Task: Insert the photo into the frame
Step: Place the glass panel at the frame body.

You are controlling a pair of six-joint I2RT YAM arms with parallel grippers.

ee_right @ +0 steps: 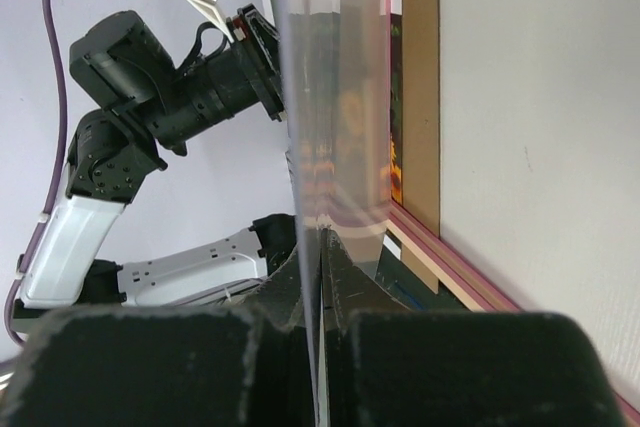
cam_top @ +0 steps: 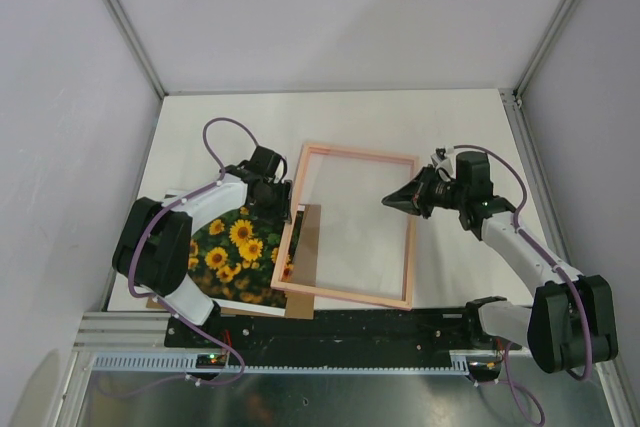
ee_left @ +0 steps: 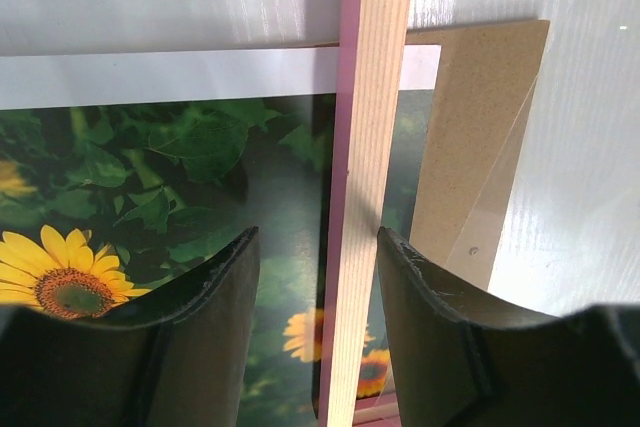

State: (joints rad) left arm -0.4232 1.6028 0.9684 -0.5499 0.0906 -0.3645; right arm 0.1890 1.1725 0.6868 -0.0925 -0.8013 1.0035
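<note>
Two claws are on the job, one at each long side of the frame.

Left claw: released. Its fingers stand apart astride the frame's left rail. The rail sits close against one finger, with a clear gap to the other.

Directly under this claw the photo lies face up, sunflowers showing. Its right margin passes beneath the straddled rail.

The brown backing board lies flat under the photo and juts out past it on the inner side of the rail.

Right claw: clenched on the edge of a clear pane, which is pinched thin between its fingertips. The frame's right rail runs just beside this claw.
</note>
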